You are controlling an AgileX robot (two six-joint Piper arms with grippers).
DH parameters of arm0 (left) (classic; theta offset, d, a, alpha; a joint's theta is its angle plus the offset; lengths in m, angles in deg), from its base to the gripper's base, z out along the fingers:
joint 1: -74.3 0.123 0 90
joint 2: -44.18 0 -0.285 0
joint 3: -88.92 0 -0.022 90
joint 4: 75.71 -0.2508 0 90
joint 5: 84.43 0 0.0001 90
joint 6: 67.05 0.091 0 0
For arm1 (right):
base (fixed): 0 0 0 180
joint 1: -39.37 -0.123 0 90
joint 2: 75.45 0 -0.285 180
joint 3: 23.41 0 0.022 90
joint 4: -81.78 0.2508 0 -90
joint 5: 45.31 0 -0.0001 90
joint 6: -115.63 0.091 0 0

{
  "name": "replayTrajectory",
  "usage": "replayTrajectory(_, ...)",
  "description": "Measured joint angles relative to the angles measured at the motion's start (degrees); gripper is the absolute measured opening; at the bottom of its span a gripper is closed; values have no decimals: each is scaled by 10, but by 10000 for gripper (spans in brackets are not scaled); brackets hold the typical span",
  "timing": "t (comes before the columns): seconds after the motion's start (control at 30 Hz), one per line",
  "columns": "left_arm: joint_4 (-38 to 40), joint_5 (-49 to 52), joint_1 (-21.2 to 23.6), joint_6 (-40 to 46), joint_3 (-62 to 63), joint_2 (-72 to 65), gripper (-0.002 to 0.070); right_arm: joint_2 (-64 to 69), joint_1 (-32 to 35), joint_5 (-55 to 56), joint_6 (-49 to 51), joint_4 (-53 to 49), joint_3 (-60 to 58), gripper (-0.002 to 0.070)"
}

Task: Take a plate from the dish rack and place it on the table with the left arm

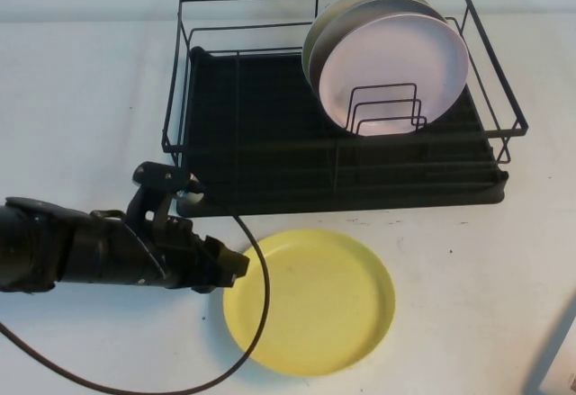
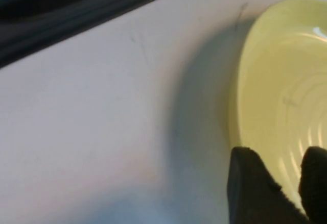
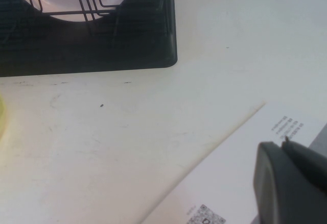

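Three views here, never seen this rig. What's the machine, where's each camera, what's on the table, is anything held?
It is a two-armed robot at a white table. The high view looks down from the robot's own side; the other two come from cameras on each wrist.

The left gripper sits at the left edge of the yellow plate, which lies flat on the table in front of the dish rack. Its fingers straddle the plate's rim; they are not gripping it.

The rack holds upright plates, a pink plate in front.

The right gripper is off to the right, above a printed sheet, holding nothing visible.
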Motion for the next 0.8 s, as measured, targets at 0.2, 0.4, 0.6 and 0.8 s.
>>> replayTrajectory(0.2, 0, -57, 0, 16, 0, 0, 356, 0, 0, 0, 0, 0, 0, -18)
replayTrajectory(0.4, -31, -70, 0, 22, 11, 89, 342, 0, 0, 0, 0, 0, 0, -18)
replayTrajectory(0.6, -76, -74, 0, 0, -2, 260, 52, 0, 0, 0, 0, 0, 0, -18)
replayTrajectory(0.8, -88, -48, 0, -27, -81, 385, 5, 0, 0, 0, 0, 0, 0, -18)
